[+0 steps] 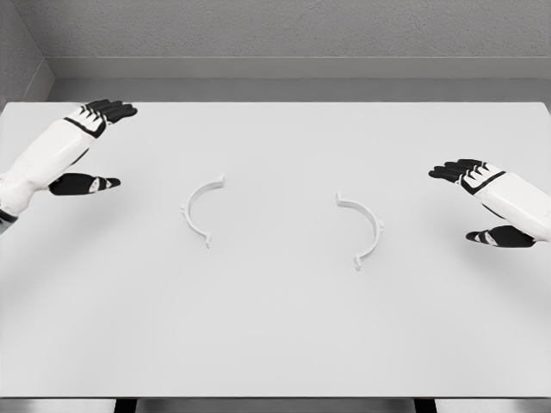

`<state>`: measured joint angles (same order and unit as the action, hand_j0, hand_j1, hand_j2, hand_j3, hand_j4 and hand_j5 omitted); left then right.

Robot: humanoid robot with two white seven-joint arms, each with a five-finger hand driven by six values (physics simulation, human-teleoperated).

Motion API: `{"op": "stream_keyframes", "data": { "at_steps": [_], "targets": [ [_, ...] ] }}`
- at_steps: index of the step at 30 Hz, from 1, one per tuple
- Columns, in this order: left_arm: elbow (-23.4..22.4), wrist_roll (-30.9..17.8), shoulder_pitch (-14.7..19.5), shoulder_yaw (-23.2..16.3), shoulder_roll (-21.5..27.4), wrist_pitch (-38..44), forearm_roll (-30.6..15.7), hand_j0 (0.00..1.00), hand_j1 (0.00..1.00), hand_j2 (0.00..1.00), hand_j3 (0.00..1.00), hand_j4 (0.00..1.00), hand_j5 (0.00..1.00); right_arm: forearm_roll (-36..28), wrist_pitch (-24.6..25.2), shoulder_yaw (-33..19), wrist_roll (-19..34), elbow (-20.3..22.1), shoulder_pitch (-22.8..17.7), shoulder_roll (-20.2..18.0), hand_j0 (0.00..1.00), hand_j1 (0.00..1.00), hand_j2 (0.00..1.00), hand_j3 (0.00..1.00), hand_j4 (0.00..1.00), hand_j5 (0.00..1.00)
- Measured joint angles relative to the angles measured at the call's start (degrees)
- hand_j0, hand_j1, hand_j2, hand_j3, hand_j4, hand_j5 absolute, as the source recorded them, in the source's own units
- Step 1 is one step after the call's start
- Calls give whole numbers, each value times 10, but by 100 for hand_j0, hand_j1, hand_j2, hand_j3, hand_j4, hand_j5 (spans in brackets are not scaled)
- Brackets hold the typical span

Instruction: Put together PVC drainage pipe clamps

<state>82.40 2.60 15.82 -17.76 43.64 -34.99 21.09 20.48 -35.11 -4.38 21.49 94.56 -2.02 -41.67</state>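
Two white half-ring clamp pieces lie flat on the white table (275,327). The left clamp half (197,209) curves with its open side facing right. The right clamp half (366,227) opens toward the left, so the two face each other a hand's width apart. My left hand (96,142) hovers at the far left, well away from the left piece, fingers spread and holding nothing. Out at the right edge, my right hand (469,200) is also spread and empty, some distance from the right piece.
A grey wall runs behind the table's far edge (275,101). The table's front edge (275,397) lies near the bottom of the view.
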Motion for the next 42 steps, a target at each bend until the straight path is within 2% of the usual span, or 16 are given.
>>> {"op": "stream_keyframes", "data": {
  "at_steps": [5, 10, 13, 17, 30, 42],
  "targets": [
    [-3, 0, 2, -5, -6, 0, 0, 100, 100, 100, 100, 100, 100, 0, 0, 12, 0, 0, 5, 2, 100, 100, 100, 100, 100, 100],
    [-21, 0, 10, -14, -35, 0, 9, 100, 100, 100, 100, 100, 100, 54, 0, 54, 0, -17, 64, 52, 100, 100, 100, 100, 100, 100],
    [-40, 0, 18, -18, -57, 0, 20, 100, 100, 100, 100, 100, 100, 87, 0, 76, 0, -30, 71, 79, 100, 100, 100, 100, 100, 100],
    [-81, 0, 46, -32, -85, 0, 33, 100, 100, 100, 100, 100, 100, 112, 0, 105, -1, -53, 101, 95, 100, 100, 100, 100, 100, 100],
    [-136, 0, 62, -72, -125, 0, 49, 100, 100, 100, 100, 100, 100, 137, 0, 137, -1, -101, 132, 117, 100, 100, 100, 100, 100, 100],
    [-175, 0, 69, -78, -139, 0, 53, 100, 100, 100, 100, 100, 100, 145, 0, 150, 0, -129, 151, 136, 100, 100, 100, 100, 100, 100]
  ]
}}
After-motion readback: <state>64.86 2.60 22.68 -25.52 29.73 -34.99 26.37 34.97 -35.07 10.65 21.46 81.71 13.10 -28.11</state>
